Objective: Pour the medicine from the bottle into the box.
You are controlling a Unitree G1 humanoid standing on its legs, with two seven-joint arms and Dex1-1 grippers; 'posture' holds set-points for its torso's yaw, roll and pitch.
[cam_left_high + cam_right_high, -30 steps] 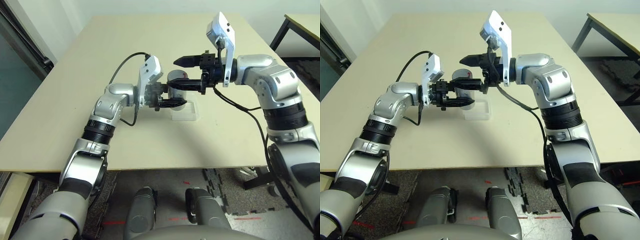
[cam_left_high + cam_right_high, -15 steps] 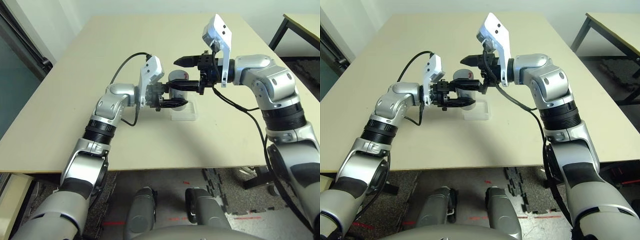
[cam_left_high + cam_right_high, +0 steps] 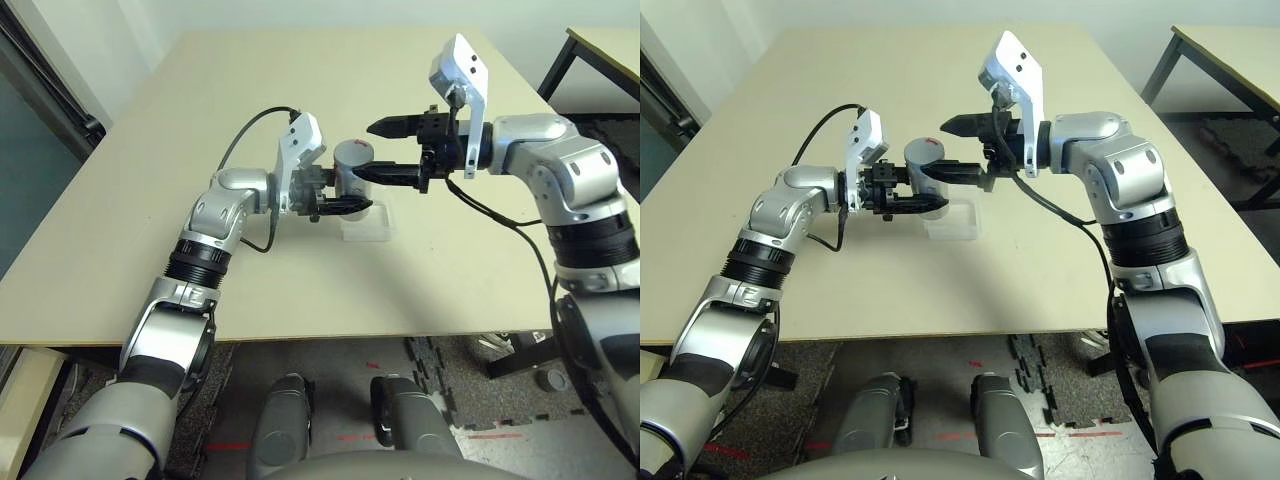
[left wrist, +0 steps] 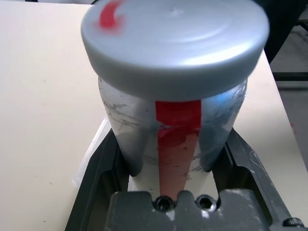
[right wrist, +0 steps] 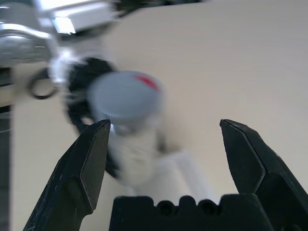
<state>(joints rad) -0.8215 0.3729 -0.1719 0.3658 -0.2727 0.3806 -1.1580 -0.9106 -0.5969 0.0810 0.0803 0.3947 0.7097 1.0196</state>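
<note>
Near tabletop edge: the front rim of the tabletop runs across the head views below both forearms, with a broad bare strip between that rim and the box.
Left pincer: the left pincer reaches in from the left and is clamped on the bottle, one black finger on each side of its body; the tips lie at the left part of the box's rear edge.
Bottle: the bottle stands upright in that grip, grey cap on, with a red mark on top and a red stripe down its silvery side; it is held above the tabletop, over or just behind the box's left rear edge, which of the two I cannot tell.
Box: the box lies flat on the tabletop just right of and below the left pincer's fingers, clear walls hard to trace; its right and near sides face bare surface.
Medicine: no pill can be made out.
Right pincer: the right pincer comes in from the right, level, its fingers spread wide apart and holding nothing; the lower fingertip is close beside the bottle, and touch cannot be judged.
Far tabletop: bare beyond the two pincers to the back edge.
Right side: a second table stands apart past the right edge.
</note>
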